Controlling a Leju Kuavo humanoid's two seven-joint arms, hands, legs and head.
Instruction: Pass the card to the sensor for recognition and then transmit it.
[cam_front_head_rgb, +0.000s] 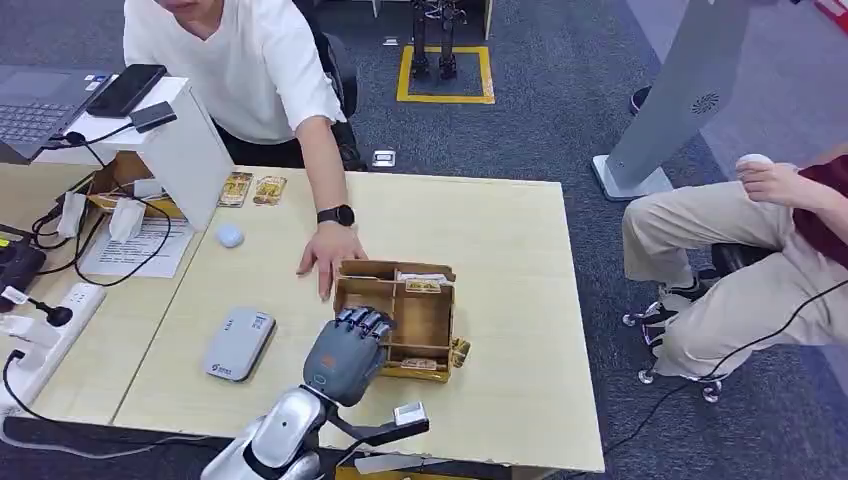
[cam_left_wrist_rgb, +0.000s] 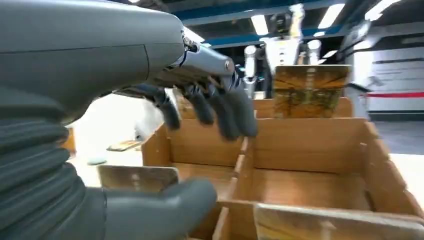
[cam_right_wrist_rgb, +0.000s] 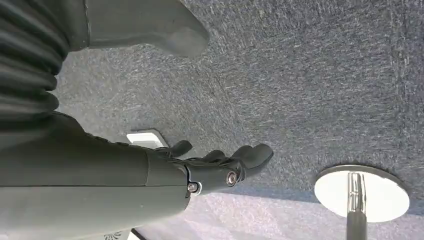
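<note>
Left robot hand (cam_front_head_rgb: 347, 352) spread, empty, over wooden box (cam_front_head_rgb: 424, 320) on tabletop (cam_front_head_rgb: 520, 260). Card (cam_left_wrist_rgb: 310, 91) stands upright in the far compartment. Should lower fingers (cam_left_wrist_rgb: 225, 112) straight, pinching the card's edge only.

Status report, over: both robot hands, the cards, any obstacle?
Left robot hand open, over wooden box, holding nothing. Right robot hand open above carpet. Cards in box, not picked. Person's hand on table beside box.

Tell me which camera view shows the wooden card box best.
The head view: the whole wooden card box lies on the table, compartments visible, with the left hand over its near corner. The left wrist view shows its dividers close, blurred. The right wrist view looks at carpet.
</note>
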